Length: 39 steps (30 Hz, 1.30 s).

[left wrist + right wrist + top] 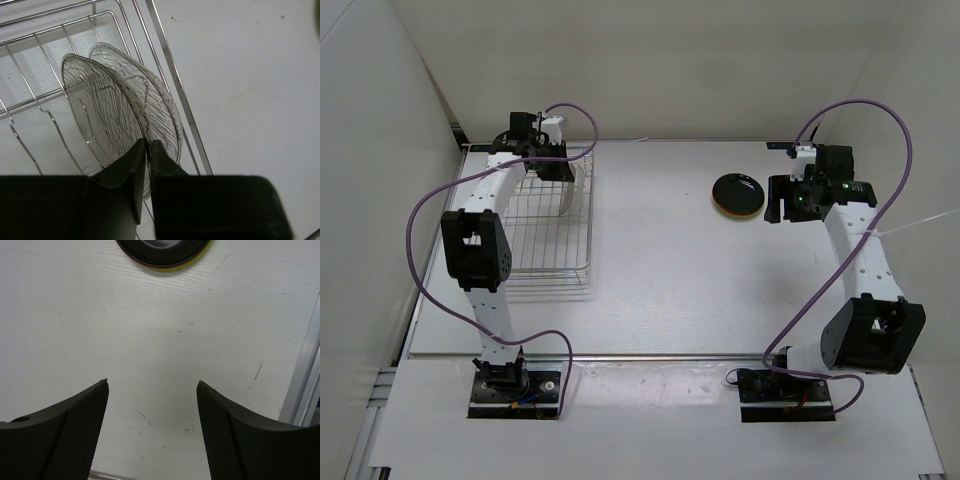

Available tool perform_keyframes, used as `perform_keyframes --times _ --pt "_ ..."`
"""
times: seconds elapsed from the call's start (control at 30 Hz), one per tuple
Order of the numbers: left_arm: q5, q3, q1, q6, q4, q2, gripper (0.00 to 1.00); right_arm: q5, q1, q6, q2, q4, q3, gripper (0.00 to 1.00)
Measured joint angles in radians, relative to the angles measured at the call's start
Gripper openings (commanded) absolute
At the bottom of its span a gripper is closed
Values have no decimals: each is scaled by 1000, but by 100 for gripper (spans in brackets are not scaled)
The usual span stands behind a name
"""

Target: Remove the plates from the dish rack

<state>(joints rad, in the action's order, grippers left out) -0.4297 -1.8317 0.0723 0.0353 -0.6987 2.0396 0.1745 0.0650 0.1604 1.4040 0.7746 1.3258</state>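
A white table (660, 260) stood between plain white walls, with the rack (535, 250) on its left side. The left arm reached over the rack's far right corner. Its gripper (148, 160) pinched the rim of a clear plate (100, 115) standing upright there, a second clear plate (150, 90) just behind. Well right of the rack, the right gripper (152, 385) hung wide open and empty near the black plate (162, 247). That plate topped a stack (738, 195) whose lower plates showed only as thin coloured edges.

clear plate (100, 120) upright in dish rack (545, 240) | black plate (738, 191) atop orange-red plate (165, 268), outside rack
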Motion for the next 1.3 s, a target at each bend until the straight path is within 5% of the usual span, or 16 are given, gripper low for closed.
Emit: perform_keyframes --times 0.03,0.53,1.0,1.13,1.3 --pt "-1 0 0 -2 0 0 12 -1 0 0 -2 0 0 75" --pt "-6 0 -2 -29 -34 -29 12 -8 0 0 -21 -9 -1 75" --pt "-26 -206 -1 7 -187 -318 12 -6 0 -3 -27 -14 0 75" --pt "200 -161 187 120 -192 -430 12 43 0 -6 -29 19 37 76" --pt "640 64 663 335 -130 -478 12 192 0 5 -15 115 214 79"
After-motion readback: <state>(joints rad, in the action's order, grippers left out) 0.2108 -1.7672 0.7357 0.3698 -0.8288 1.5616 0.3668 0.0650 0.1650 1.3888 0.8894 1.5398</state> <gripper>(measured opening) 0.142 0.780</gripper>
